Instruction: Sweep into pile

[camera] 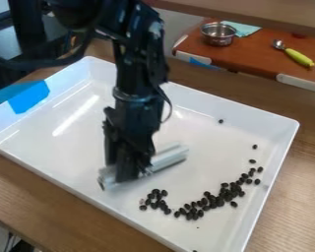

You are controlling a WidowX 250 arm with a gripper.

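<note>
Gripper: the black gripper (123, 170) hangs over the tray's middle, towards the near edge, and appears clamped on a pale, silvery scraper bar (168, 157).
Scraper bar: it slants low over the floor of the white tray (55, 140), one end towards the near edge, the other towards the middle; whether it touches the floor cannot be told.
Dark beans: the main band (219, 199) curves from near the right edge towards the near edge; a smaller cluster (147, 202) sits just beside its near-edge end.
Strays: one bean (220, 121) lies by the far edge, another (255, 146) near the right edge, well apart from the main band.
Step in hand: likely bringing the beans together; the pile is partly formed, but stretched out.
Next stroke: the smaller cluster probably wants a short push towards the main band, the bar's long side turned square to the travel and its lower edge level on the floor.
Strays' stroke: it is best begun between them and the tray wall, drawing inwards.
Pace: slow and even suits small, rolling beans.
Risk: a tilted bar may let beans slip under; a long push may spill them round its ends or pin them against the wall.
</note>
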